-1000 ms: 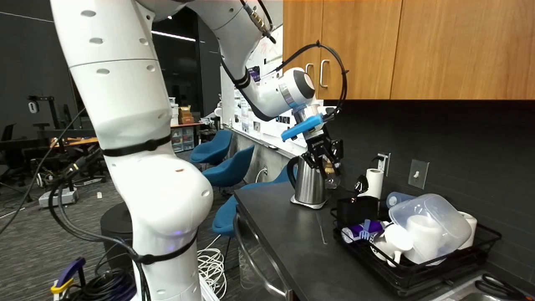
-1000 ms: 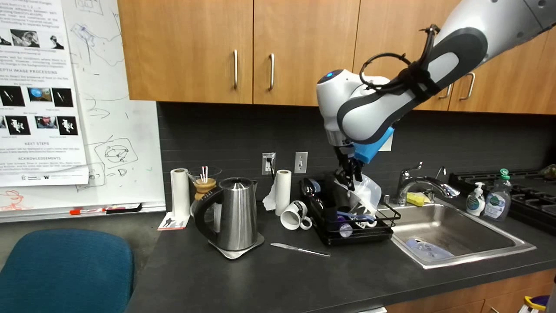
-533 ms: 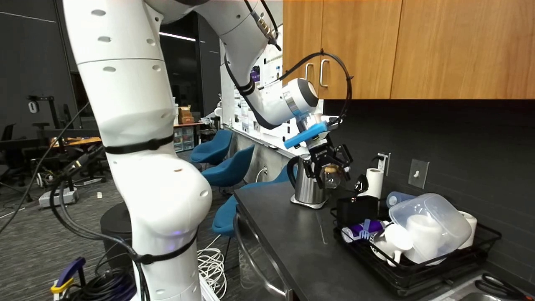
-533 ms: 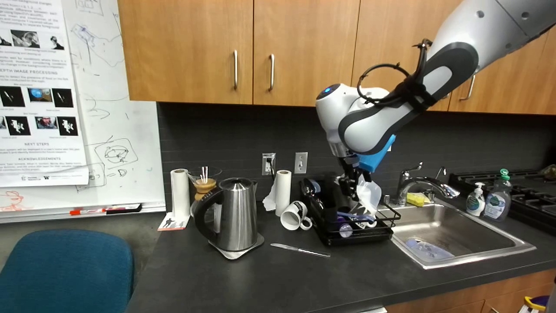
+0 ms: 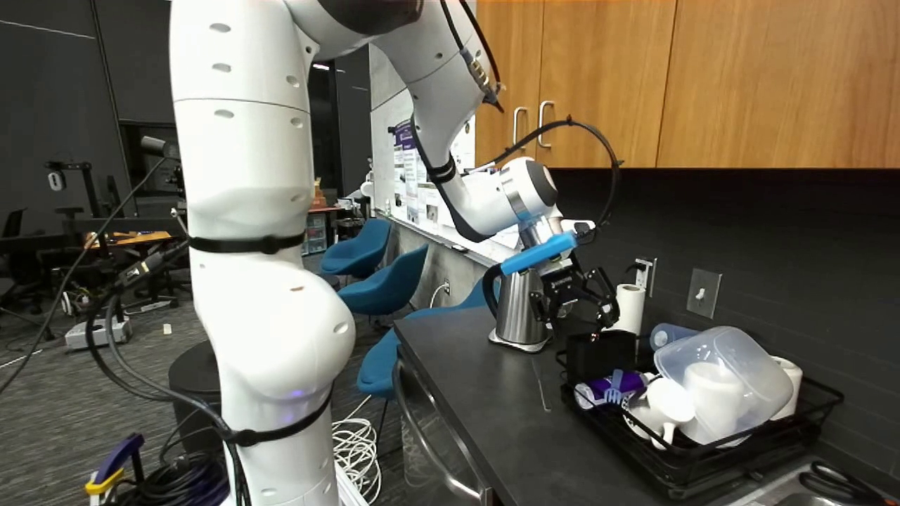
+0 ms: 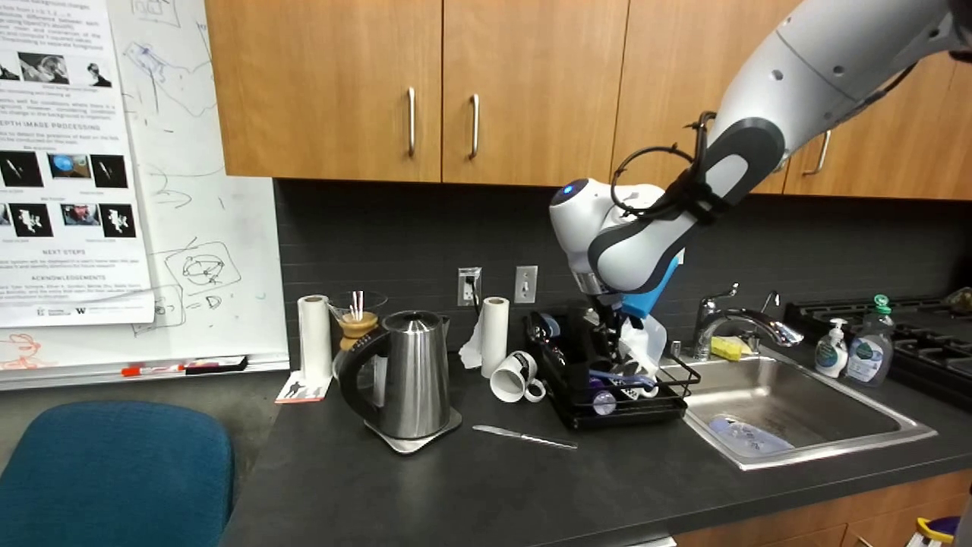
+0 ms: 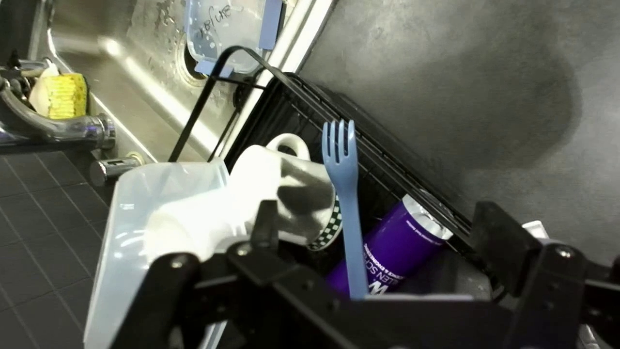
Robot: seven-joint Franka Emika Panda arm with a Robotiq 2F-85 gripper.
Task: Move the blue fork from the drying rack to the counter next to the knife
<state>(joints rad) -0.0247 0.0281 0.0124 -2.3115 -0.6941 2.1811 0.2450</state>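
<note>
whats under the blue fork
In the wrist view, a purple cylinder and part of the drying rack show beneath the blue fork. Whatever the cylinder or the gripper covers there can't be seen.

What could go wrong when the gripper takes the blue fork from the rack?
The open gripper could bump the white mug close beside the blue fork. It might also close on the purple cylinder below part of the fork. On lifting, the tines could catch the rack's rim, which they overlap in the wrist view.
</note>
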